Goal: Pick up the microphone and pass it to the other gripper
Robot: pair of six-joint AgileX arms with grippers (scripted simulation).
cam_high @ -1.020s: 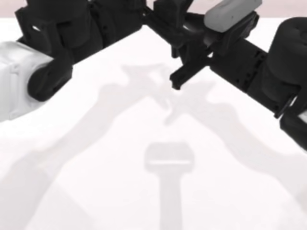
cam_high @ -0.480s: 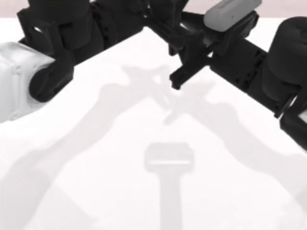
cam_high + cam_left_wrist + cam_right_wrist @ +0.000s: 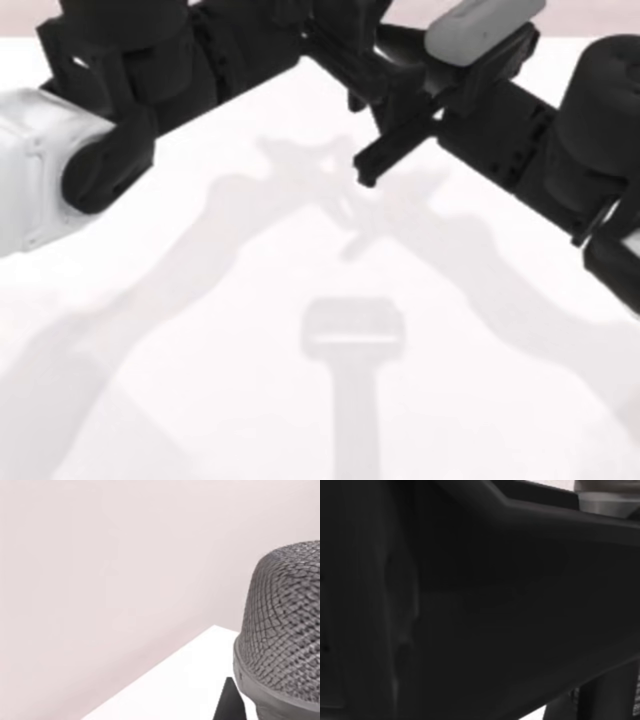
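The microphone's [image 3: 285, 630] grey mesh head fills one side of the left wrist view, held up in the air above the table. Just one black fingertip [image 3: 227, 705] of my left gripper shows beside its neck, with a thin gap between them. In the top view the left gripper [image 3: 375, 85] reaches in at the top centre and crosses my right gripper [image 3: 375, 165], which comes from the right under a pale grey block [image 3: 480, 30]. The microphone is hidden among the arms there. The right wrist view is dark.
The white table [image 3: 300, 400] carries only the arms' shadows and a T-shaped shadow [image 3: 353, 335] near the front. A pale pink wall [image 3: 100, 555] rises behind the table's far edge. The left arm's white segment [image 3: 30, 170] lies at the left.
My left arm has shifted slightly to the right and down, bringing its gripper closer over the right gripper. The right arm has stayed still.
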